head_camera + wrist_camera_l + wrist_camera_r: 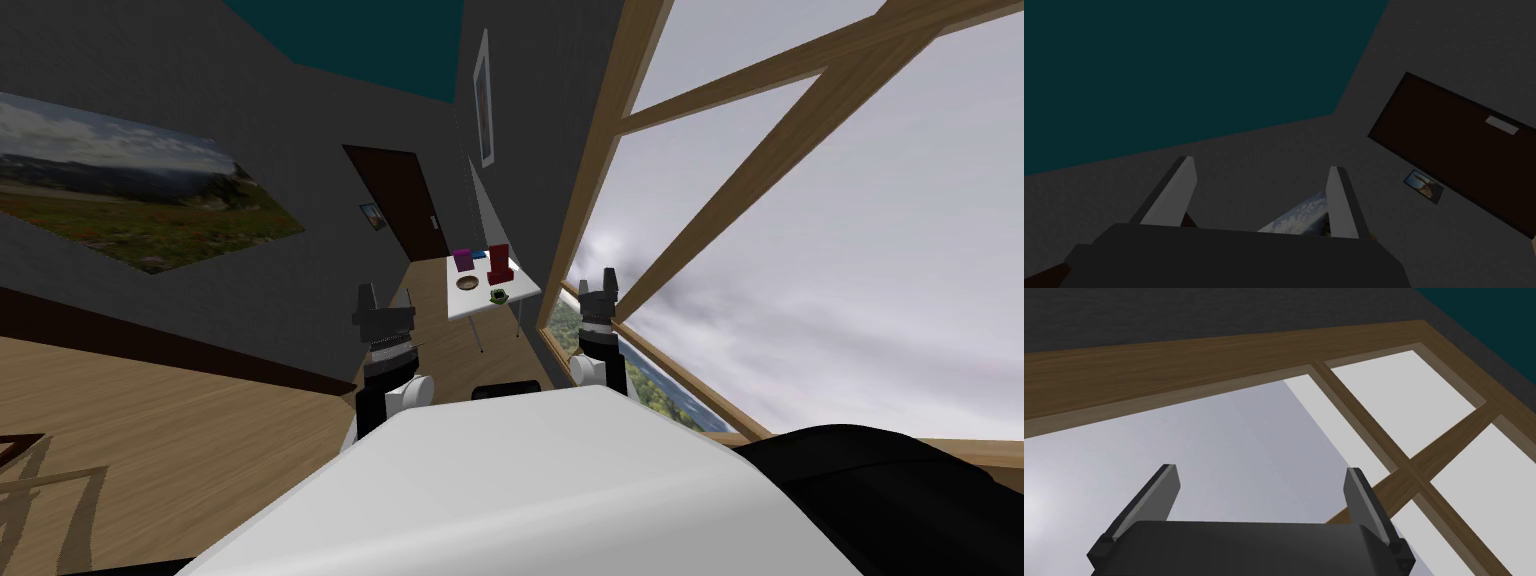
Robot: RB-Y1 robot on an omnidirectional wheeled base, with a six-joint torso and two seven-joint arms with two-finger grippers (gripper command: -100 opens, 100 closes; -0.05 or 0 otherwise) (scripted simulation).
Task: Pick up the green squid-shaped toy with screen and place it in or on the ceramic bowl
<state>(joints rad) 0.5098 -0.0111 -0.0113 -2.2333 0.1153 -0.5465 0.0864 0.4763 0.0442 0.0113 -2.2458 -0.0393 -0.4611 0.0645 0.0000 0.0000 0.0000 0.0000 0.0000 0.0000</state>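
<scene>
Far ahead in the head view stands a small white table point(470, 302). On it lie a small green toy point(497, 296) near the middle of its front edge and a round brownish bowl point(467, 283) to the toy's left. Both arms are raised in front of me, well short of the table. My left gripper point(365, 296) is open with nothing between its fingers point(1180, 192). My right gripper point(598, 281) is open too, its fingers point(1359, 493) empty.
A purple box point(463, 260), a red box point(499, 264) and a small blue thing point(479, 255) stand on the table's far half. A dark door point(400, 200) is behind the table. A big wood-framed window point(700, 230) runs along the right. Wooden floor lies between me and the table.
</scene>
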